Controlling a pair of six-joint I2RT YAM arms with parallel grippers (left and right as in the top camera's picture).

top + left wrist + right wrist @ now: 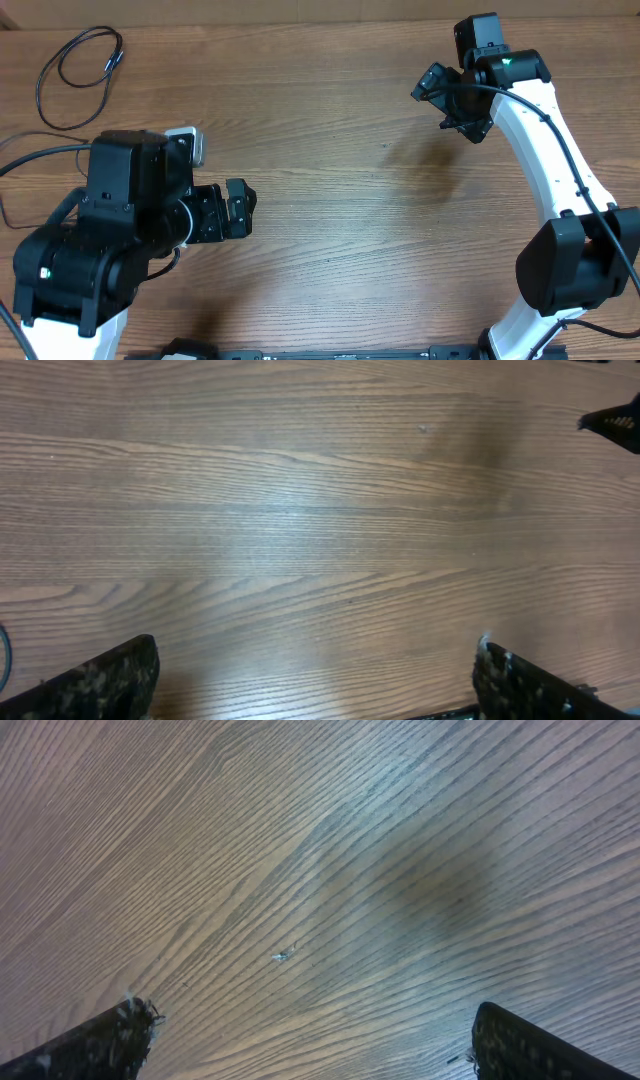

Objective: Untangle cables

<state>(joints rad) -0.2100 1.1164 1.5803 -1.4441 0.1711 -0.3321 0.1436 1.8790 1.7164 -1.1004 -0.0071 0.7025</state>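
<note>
Cables (113, 58) lie apart from both sets of jaws on my screens. The left jaws stand spread as wide as they go, gripping nothing: in the left wrist view the two fingers (105, 682) sit at the bottom corners with only the wood grain of the bench (340, 240) between them. The right jaws, on the right arm (545, 150) well across the bench from the left arm (100, 240), gape just as wide and are likewise empty, fingers (95, 1045) apart over bare wood. The one cable I am sure of is a thin black cord in a loose double loop with a small plug end, lying flat well beyond the left arm and off to its left. A second thin black cord (45, 152) comes in from the bench edge and vanishes under the left arm; I cannot tell whether it is a cable or the arm's own wiring. A small pale grey part of the left arm itself pokes out, half hidden. My count: two arms, two sets of jaws, one sure cable, one doubtful cord.
</note>
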